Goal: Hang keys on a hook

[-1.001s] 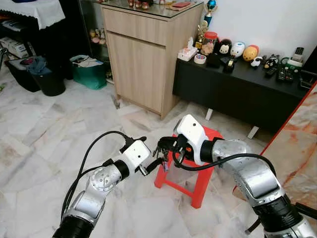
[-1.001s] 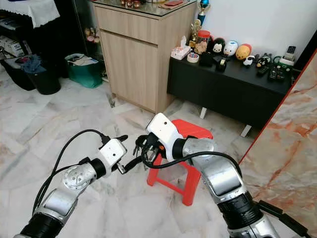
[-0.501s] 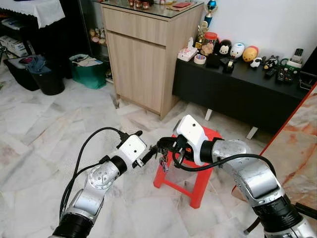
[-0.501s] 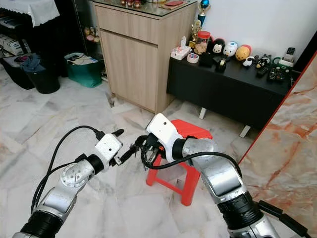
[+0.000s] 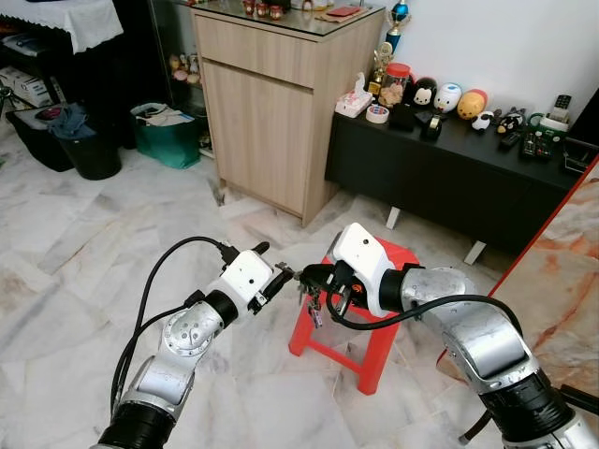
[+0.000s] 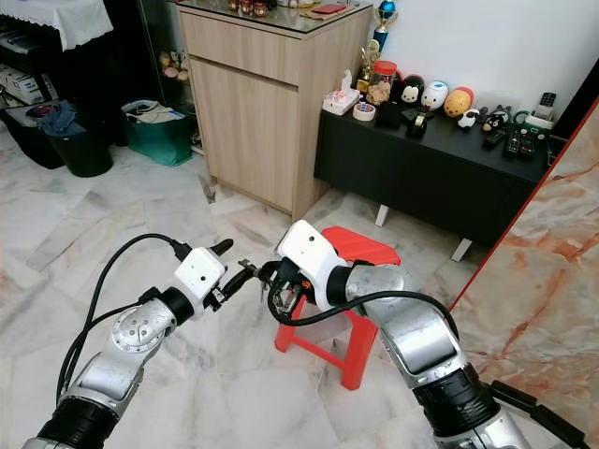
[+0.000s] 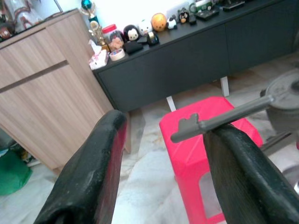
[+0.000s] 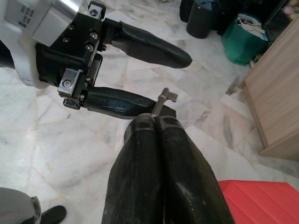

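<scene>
My right gripper (image 5: 315,277) is shut on a bunch of keys (image 5: 314,306) just above the near-left corner of a red plastic stool (image 5: 376,329). One long key (image 8: 162,100) sticks out past its closed fingertips (image 8: 148,122). My left gripper (image 5: 275,261) is open and faces the right one. Its two black fingers stand on either side of that key's bit. In the left wrist view the key (image 7: 219,118) lies across the gap, resting on one finger (image 7: 233,154), while the other finger (image 7: 100,149) stays apart from it.
A tall wooden cabinet (image 5: 281,103) stands behind, and a low black sideboard (image 5: 449,178) with toys and remotes runs to its right. A green bag (image 5: 168,136) and a black bin (image 5: 92,152) sit at the far left. A marble panel (image 5: 566,281) rises at the right.
My left gripper has risen slightly beside the key's tip. The right gripper has kept its hold on the keys and barely moved.
</scene>
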Motion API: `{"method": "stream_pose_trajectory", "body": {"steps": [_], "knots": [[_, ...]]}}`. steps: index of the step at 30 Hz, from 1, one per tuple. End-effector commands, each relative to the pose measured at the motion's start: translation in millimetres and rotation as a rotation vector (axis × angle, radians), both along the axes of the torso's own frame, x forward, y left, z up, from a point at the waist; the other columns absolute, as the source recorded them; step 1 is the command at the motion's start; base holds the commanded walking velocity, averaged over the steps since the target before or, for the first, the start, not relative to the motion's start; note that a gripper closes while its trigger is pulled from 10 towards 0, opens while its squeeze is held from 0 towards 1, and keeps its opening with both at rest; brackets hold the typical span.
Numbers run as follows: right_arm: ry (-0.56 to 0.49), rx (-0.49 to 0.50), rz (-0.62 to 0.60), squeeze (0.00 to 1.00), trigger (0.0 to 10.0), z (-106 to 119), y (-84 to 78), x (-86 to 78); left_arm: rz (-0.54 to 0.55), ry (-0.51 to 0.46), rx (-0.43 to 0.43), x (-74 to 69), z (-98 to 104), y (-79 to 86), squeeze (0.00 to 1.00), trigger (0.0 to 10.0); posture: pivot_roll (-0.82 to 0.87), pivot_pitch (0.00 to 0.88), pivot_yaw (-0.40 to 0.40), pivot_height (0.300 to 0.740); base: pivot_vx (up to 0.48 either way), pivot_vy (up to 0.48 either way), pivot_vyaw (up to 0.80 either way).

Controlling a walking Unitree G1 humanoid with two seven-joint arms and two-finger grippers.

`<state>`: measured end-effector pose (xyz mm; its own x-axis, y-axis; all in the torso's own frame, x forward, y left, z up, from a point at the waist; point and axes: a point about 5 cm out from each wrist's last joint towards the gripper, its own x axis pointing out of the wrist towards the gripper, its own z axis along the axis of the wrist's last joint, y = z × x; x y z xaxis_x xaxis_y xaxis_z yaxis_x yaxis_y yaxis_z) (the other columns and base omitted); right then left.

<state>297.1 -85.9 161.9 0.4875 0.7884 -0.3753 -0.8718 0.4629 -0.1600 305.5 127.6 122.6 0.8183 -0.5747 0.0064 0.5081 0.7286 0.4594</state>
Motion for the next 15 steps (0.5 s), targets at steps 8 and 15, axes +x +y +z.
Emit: {"method": "stream_pose_trajectory", "body": {"steps": [8, 15], "knots": [[-0.025, -0.009, 0.008, 0.0, 10.0, 3.7, -0.5, -0.8, -0.035, -0.002, -0.018, -0.6, 2.1, -4.1, 0.0, 1.9, 0.06, 0.0, -0.1, 0.74, 0.0, 0.0, 0.0], [-0.027, -0.008, 0.011, 0.0, 10.0, 4.3, 0.0, -0.8, -0.044, 0.0, -0.02, -1.3, 0.8, -4.6, 0.0, 0.0, 0.06, 0.0, -0.1, 0.74, 0.0, 0.0, 0.0]]}}
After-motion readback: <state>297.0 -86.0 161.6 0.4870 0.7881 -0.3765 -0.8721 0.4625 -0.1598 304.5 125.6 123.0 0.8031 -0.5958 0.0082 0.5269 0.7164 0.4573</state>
